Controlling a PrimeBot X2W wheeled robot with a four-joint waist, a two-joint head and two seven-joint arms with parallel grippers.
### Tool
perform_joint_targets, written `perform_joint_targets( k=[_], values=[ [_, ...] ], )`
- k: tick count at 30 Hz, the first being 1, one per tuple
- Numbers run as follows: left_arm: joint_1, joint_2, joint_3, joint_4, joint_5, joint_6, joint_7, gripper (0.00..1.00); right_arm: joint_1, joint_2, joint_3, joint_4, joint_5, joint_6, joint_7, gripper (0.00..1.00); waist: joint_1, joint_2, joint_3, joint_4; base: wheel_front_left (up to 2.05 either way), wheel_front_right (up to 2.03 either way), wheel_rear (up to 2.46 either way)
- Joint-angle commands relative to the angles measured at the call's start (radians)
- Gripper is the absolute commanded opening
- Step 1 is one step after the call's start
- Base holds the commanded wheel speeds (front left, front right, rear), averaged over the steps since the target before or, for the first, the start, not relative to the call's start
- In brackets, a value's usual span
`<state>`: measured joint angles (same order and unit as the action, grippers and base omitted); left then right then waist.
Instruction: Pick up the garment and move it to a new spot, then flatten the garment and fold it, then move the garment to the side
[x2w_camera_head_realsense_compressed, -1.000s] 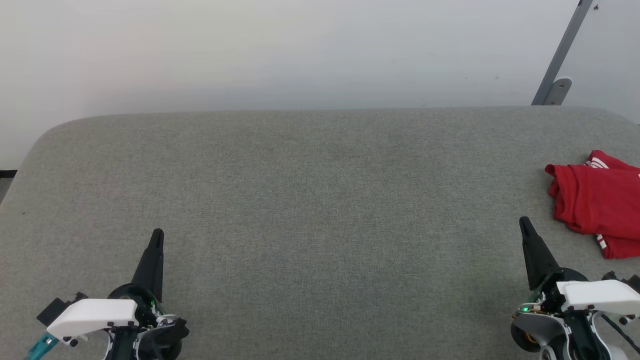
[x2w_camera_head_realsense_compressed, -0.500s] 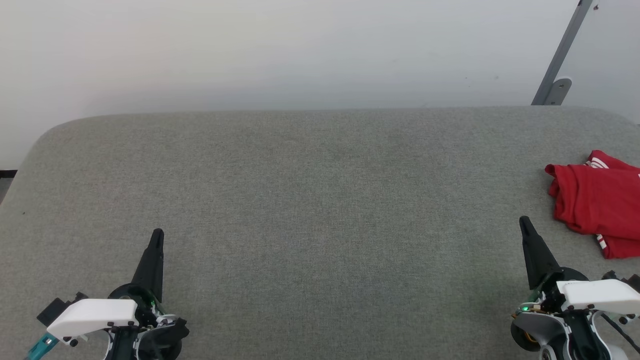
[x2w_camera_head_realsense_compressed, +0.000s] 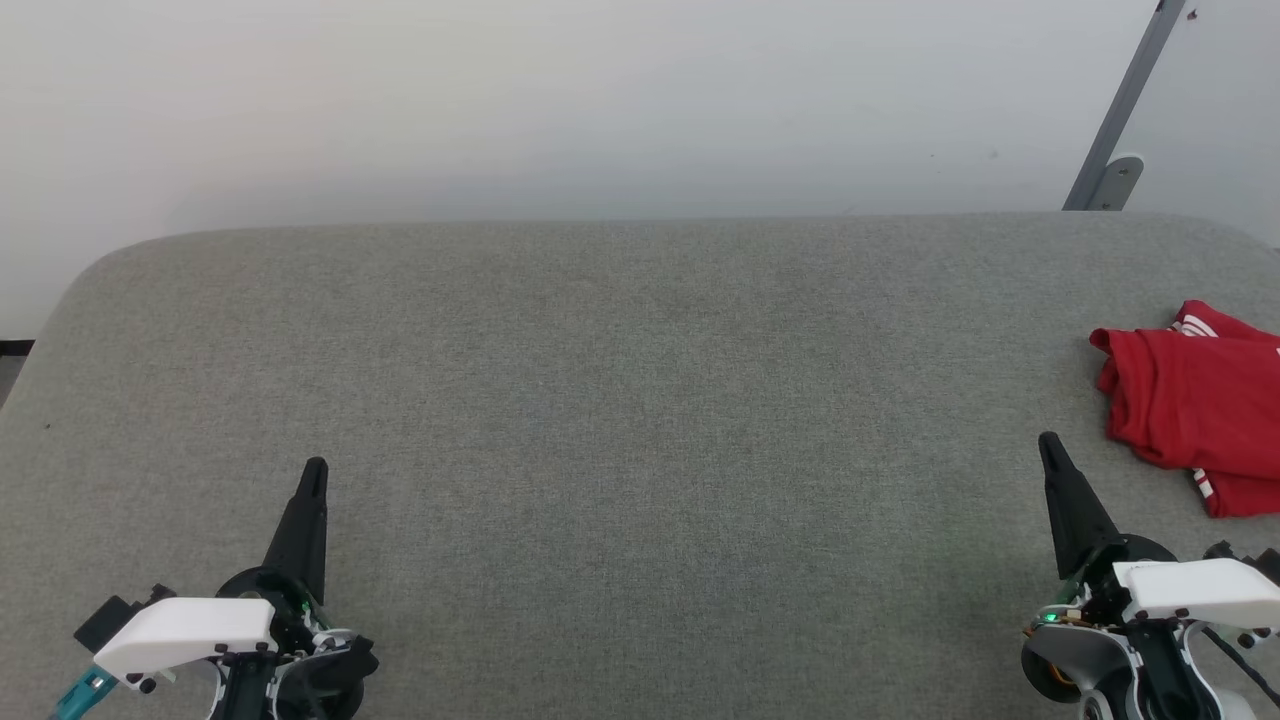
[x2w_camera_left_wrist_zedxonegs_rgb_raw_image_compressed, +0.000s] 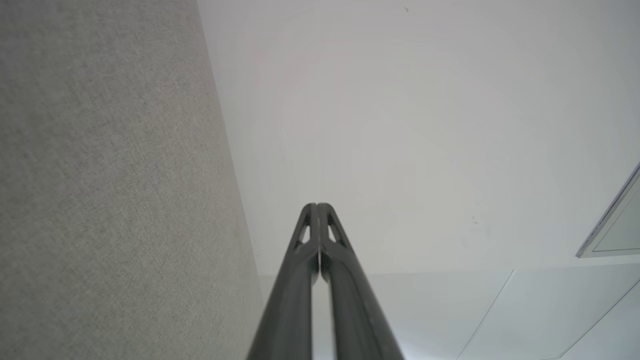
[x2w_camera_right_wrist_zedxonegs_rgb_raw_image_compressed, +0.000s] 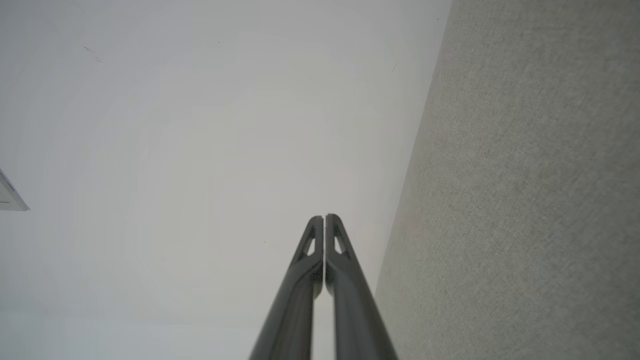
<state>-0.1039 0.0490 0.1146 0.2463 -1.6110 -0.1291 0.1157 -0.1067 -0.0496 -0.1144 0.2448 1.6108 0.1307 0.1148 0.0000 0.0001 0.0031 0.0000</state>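
The garment (x2w_camera_head_realsense_compressed: 1195, 405), red with a bit of red-white stripe trim showing, lies folded on the grey padded table (x2w_camera_head_realsense_compressed: 620, 400) at its far right, partly cut off by the head view's edge. My right gripper (x2w_camera_head_realsense_compressed: 1048, 442) is shut and empty at the lower right, a short way left of and nearer than the garment. At the lower left my left gripper (x2w_camera_head_realsense_compressed: 315, 467) is shut too, holding nothing. In the wrist views the left gripper (x2w_camera_left_wrist_zedxonegs_rgb_raw_image_compressed: 317, 205) and the right gripper (x2w_camera_right_wrist_zedxonegs_rgb_raw_image_compressed: 324, 216) show fingers pressed together, pointing past the table edge at the pale wall.
A pale wall (x2w_camera_head_realsense_compressed: 600, 100) rises right behind the table's far edge. A slanted grey metal bar (x2w_camera_head_realsense_compressed: 1125, 105) with a bracket stands at the back right. The table's far left corner is rounded.
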Motion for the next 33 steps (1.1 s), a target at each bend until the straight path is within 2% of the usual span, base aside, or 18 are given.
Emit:
perform_joint_targets(
  k=[1,33],
  values=[
    [-0.012,0.002,0.0,-0.001,-0.002,-0.003,0.002,0.0,-0.004,0.002,0.0,0.0,0.004,0.0,0.002,0.0,0.0,-0.0001,0.0,0.0,0.0,0.0,0.0],
    [-0.012,0.002,0.0,-0.001,-0.002,-0.003,0.002,0.0,-0.004,0.002,0.0,0.0,0.004,0.0,0.002,0.0,0.0,-0.0001,0.0,0.0,0.0,0.0,0.0]
  ],
)
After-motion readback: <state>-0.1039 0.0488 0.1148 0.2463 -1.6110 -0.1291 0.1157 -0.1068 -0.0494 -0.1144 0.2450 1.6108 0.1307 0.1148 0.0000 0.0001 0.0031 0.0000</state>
